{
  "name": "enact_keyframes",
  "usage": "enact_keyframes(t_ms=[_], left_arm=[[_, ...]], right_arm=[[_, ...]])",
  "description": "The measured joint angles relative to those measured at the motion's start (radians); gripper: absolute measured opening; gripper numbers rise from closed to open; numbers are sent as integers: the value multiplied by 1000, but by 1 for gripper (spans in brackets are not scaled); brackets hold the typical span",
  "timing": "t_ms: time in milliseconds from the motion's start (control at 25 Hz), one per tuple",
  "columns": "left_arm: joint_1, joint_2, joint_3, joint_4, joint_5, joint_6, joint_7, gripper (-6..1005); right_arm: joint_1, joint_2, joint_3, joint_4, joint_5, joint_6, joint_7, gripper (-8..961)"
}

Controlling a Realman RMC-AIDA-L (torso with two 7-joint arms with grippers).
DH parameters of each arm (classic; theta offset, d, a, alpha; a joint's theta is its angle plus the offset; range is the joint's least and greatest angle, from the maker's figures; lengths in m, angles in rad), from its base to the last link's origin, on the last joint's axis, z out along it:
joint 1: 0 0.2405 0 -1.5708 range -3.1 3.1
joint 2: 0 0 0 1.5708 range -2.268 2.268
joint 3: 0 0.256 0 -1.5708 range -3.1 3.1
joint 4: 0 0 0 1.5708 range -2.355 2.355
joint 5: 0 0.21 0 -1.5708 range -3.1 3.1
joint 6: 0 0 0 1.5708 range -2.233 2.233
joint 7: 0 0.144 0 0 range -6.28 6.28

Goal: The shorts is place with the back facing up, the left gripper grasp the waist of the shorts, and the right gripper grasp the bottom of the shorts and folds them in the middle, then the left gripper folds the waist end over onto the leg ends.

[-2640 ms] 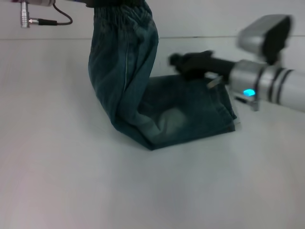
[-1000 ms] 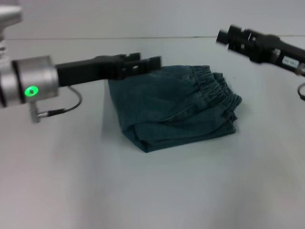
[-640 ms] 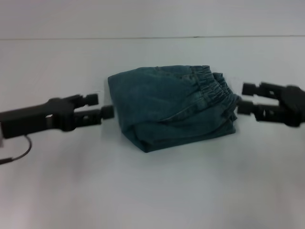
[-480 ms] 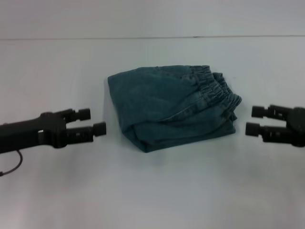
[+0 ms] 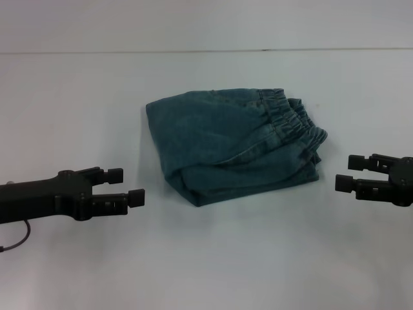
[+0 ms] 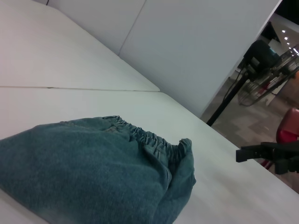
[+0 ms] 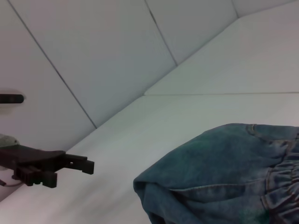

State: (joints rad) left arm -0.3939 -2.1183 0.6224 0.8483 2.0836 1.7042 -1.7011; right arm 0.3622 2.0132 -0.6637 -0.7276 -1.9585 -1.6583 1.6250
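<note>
Lighting was even and diffuse from overhead, no glare on the white tabletop (image 5: 213,258). Head view looked soft overall with a slight cool cast. Shadows were weak: just a faint grey edge under the shorts (image 5: 235,143), lower centre. Left wrist view was brighter toward the upper centre, with the far right background dim and cluttered. Right wrist view was slightly blurred near the bottom edge.

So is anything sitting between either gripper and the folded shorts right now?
Nothing visible. The left gripper and right gripper hang open on opposite sides of the shorts, with only bare table between each and the cloth.
</note>
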Motion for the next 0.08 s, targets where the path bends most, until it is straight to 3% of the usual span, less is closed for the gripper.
enact_keyframes(t_ms=[80], left_arm=[[1,0,0,0,1,1,2,936]], right_arm=[[3,0,-1,1,0,3,0,899]])
